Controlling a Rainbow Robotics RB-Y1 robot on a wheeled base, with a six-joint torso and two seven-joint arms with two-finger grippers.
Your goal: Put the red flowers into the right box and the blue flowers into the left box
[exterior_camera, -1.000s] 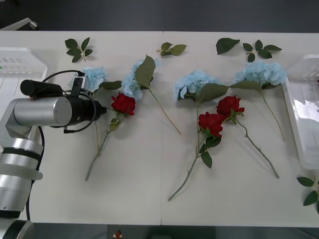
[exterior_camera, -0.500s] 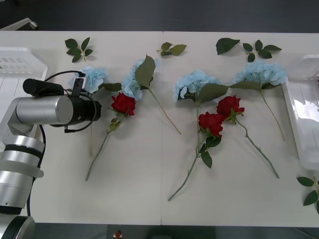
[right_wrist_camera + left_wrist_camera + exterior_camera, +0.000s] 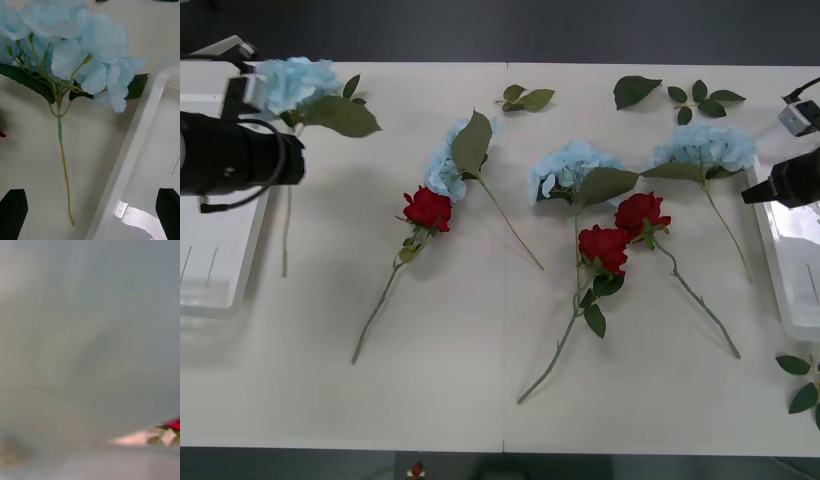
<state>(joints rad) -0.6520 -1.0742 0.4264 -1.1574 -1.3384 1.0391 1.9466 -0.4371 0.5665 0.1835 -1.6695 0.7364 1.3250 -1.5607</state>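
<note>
My left gripper [image 3: 288, 140] is shut on a blue flower [image 3: 295, 85], held up off the table at the far left. Its stem [image 3: 284, 230] hangs down beside the left box [image 3: 210, 290]. Three more blue flowers [image 3: 570, 165] lie along the middle of the table. One red flower [image 3: 427, 208] lies left of centre, and two red flowers [image 3: 603, 247] lie right of centre. My right gripper [image 3: 770, 190] is open at the inner rim of the right box [image 3: 795, 300]. Its wrist view shows its black fingers [image 3: 15, 213] wide apart, with the rightmost blue flower [image 3: 75, 45] and the right box's rim [image 3: 138, 150] below.
Loose green leaf sprigs lie along the table's far edge [image 3: 525, 98] [image 3: 635, 90] [image 3: 700, 100], and another sprig [image 3: 805, 385] lies at the front right corner. Long stems spread across the middle of the table. The front strip of the table is bare. A red bloom [image 3: 174, 423] shows in the left wrist view.
The left arm has lifted the blue flower off the table and carried it left and back, next to the left box. The right gripper has come into view at the right box.
</note>
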